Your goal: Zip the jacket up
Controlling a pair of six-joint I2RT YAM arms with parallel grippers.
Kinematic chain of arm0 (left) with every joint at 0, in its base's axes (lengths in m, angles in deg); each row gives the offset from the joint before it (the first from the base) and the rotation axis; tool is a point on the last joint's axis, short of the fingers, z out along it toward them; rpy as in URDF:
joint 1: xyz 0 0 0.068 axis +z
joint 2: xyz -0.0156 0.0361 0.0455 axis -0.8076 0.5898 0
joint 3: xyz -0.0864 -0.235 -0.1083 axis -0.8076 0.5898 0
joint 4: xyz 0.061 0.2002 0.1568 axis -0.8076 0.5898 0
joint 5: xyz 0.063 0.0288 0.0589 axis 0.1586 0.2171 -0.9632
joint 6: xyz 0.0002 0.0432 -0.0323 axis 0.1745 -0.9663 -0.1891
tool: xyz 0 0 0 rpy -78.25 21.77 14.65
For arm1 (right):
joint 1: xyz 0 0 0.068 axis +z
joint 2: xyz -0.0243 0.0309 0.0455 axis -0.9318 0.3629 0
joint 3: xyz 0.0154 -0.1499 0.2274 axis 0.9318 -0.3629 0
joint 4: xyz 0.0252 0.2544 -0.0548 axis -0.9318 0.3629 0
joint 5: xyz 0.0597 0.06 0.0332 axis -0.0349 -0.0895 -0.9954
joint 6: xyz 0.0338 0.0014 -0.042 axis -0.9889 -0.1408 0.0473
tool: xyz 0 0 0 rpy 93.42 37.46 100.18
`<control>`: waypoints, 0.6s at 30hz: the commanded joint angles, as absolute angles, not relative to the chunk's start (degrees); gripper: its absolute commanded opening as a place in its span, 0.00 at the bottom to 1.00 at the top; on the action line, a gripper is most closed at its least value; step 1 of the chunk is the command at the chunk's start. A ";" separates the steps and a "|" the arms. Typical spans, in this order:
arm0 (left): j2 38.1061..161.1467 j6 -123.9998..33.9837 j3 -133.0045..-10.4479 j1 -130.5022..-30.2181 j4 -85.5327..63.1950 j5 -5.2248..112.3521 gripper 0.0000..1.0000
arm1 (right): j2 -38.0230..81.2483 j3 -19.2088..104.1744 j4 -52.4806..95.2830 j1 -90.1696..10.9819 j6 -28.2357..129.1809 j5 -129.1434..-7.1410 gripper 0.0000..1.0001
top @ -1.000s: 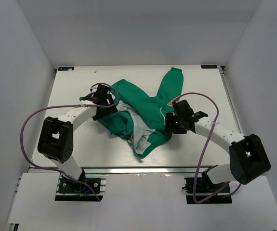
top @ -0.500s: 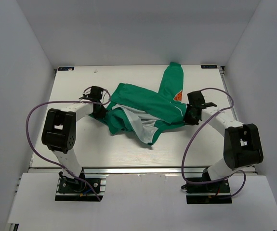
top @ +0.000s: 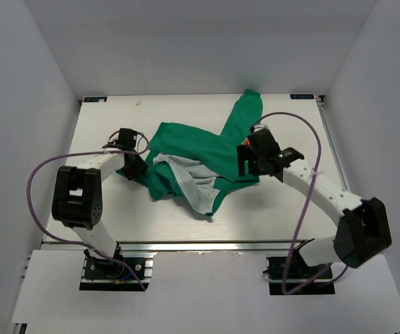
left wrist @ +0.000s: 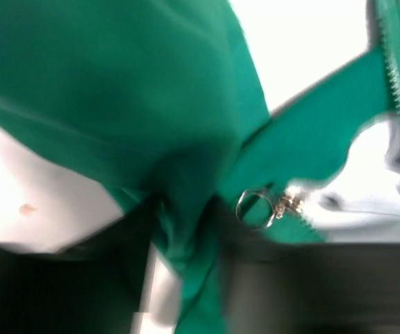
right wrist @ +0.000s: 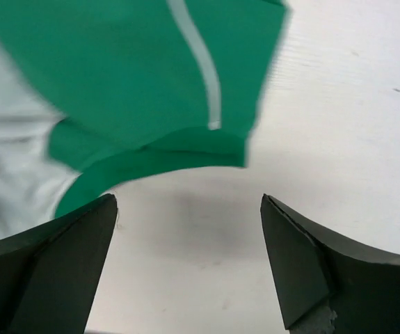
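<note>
The green jacket [top: 193, 142] lies crumpled in the middle of the table, one sleeve [top: 245, 111] pointing to the back and the pale lining [top: 193, 184] showing at the front. My left gripper [top: 133, 169] is partly open at the jacket's left edge. In the left wrist view, green fabric [left wrist: 151, 104] is bunched between the fingers of the left gripper [left wrist: 186, 240], and the zipper's metal pull ring [left wrist: 255, 207] lies just to the right. My right gripper [top: 245, 161] is open and empty over the jacket's right edge. In its wrist view the right gripper [right wrist: 188, 202] frames bare table below the ribbed hem [right wrist: 172, 156].
The white table [top: 116, 209] is enclosed by grey walls on three sides. Purple cables loop out from both arms [top: 40, 181] [top: 304, 202]. A metal rail [top: 206, 245] runs along the near edge.
The right gripper has let go of the jacket's right side and moved left over it. The left gripper has pulled the jacket a little to the left.
</note>
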State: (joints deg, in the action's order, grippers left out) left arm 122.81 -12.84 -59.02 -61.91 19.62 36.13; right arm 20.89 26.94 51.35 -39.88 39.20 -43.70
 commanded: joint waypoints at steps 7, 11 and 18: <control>96.49 -14.58 -47.56 -61.95 21.61 46.69 0.98 | 10.06 20.73 52.63 -24.62 46.99 -46.78 0.89; 89.27 -14.05 -38.26 -62.21 17.67 53.29 0.98 | 12.06 17.92 47.36 -10.75 48.15 -48.72 0.89; 88.21 -12.73 -28.93 -63.87 11.95 56.81 0.98 | 21.03 18.70 36.20 -2.63 48.23 -48.46 0.89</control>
